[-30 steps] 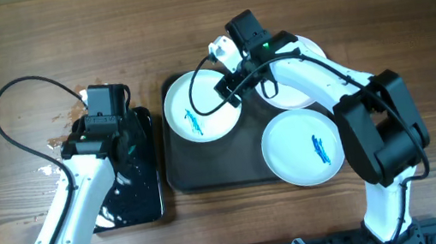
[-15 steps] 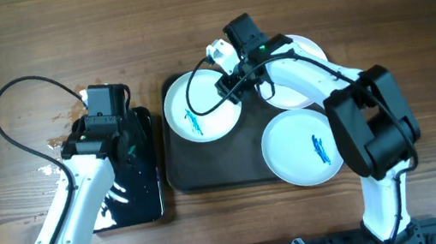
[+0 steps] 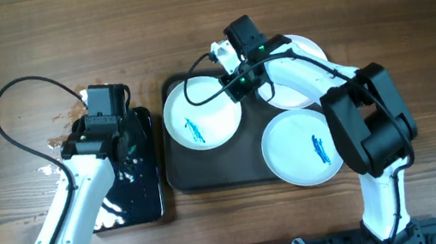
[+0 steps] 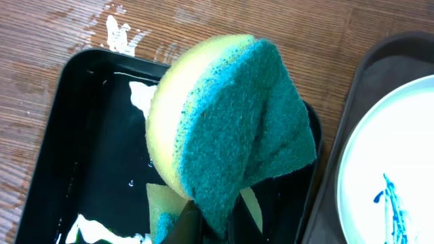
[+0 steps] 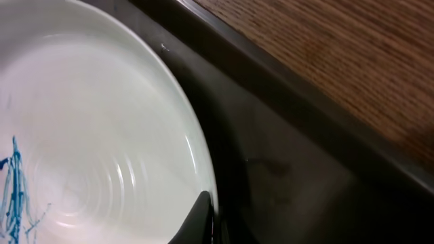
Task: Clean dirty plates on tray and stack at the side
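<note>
Three white plates lie on the dark grey-brown tray (image 3: 208,171). The left plate (image 3: 209,116) carries a blue scribble, and my right gripper (image 3: 235,86) is shut on its far right rim. In the right wrist view a dark finger (image 5: 202,215) lies over that plate's (image 5: 88,135) edge. The front right plate (image 3: 292,154) also has a blue smear. My right arm partly hides the back right plate (image 3: 304,87). My left gripper (image 4: 213,227) is shut on a yellow and blue-green sponge (image 4: 230,129) above the small black tray (image 4: 81,149).
The glossy black tray (image 3: 144,180) holds water and white foam, left of the big tray. Foam spots (image 3: 48,171) lie on the wooden table at the left, and my left arm's black cable loops above it. The big tray's rim (image 5: 291,88) runs close beside the gripped plate.
My right gripper has closed on the left plate's rim, and that plate has shifted slightly toward the front. The left arm and sponge have stayed put.
</note>
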